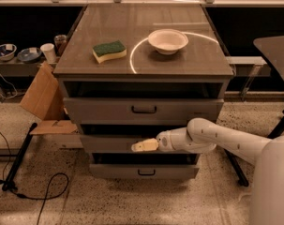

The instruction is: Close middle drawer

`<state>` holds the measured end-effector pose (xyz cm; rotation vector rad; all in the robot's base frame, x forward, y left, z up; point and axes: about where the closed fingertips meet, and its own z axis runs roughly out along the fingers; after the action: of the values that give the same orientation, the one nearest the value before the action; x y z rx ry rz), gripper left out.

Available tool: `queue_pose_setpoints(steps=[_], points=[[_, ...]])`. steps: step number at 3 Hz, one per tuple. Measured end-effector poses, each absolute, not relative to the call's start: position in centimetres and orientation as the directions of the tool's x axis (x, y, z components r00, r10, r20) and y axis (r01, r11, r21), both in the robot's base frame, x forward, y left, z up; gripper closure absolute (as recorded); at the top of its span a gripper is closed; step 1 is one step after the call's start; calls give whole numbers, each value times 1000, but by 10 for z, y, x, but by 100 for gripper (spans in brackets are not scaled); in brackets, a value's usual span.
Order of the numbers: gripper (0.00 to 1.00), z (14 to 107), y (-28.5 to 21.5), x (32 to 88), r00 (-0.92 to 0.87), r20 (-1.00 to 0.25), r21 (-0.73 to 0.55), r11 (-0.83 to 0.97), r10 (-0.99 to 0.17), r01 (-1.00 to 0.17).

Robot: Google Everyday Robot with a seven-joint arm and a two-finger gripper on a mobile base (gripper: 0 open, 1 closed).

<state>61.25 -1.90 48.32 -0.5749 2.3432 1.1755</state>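
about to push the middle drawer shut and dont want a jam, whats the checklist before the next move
1. The gripper is at the front of the middle drawer, near its centre: ok.
2. It touches that front: cannot tell.
3. The drawer is shut: not ok, a dark gap shows above its front.
4. Nothing pokes out of the drawer: cannot tell, the inside is dark.
5. The sponge and bowl sit back from the front edge of the cabinet top: ok.
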Motion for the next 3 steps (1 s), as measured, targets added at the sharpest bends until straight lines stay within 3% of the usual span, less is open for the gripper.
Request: queue_pose_setpoints(steps=[3], points=[[0,473,-32,602,-838,-524,672,530,-155,-518]])
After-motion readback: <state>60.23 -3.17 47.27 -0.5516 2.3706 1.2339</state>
